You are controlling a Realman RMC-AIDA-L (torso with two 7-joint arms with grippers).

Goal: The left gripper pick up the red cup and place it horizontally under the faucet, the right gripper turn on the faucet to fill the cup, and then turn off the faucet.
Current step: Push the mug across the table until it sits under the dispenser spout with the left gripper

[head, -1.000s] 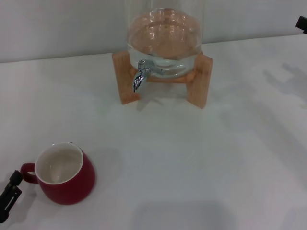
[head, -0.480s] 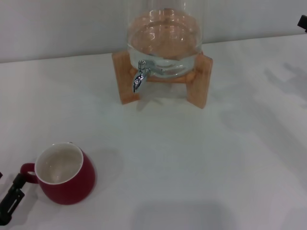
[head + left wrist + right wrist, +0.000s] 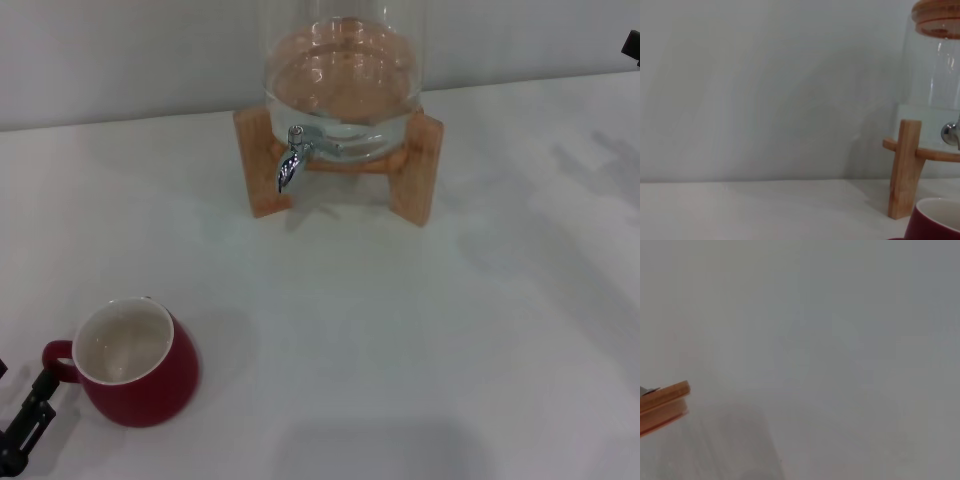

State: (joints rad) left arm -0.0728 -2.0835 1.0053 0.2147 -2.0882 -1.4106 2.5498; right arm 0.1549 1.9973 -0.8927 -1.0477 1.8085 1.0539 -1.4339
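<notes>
The cup (image 3: 135, 362) stands upright on the table (image 3: 400, 330), near the front left, its mouth up and its handle (image 3: 55, 360) turned toward the left edge. That is where the left claw (image 3: 25, 430) sits low, just beside the handle, seemingly lined up to take the cup from that side. Only one dark finger shows, so I cannot tell whether the claw is wide or narrow; it holds nothing as far as I can see. The faucet (image 3: 290, 160) juts from the jar (image 3: 343, 70) on its wooden stand (image 3: 415, 180), well apart from the cup, raised enough for a cup beneath. The right claw (image 3: 630, 45) is a dark sliver at the far right edge, parked until the cup is placed; its fingers cannot be made out.
</notes>
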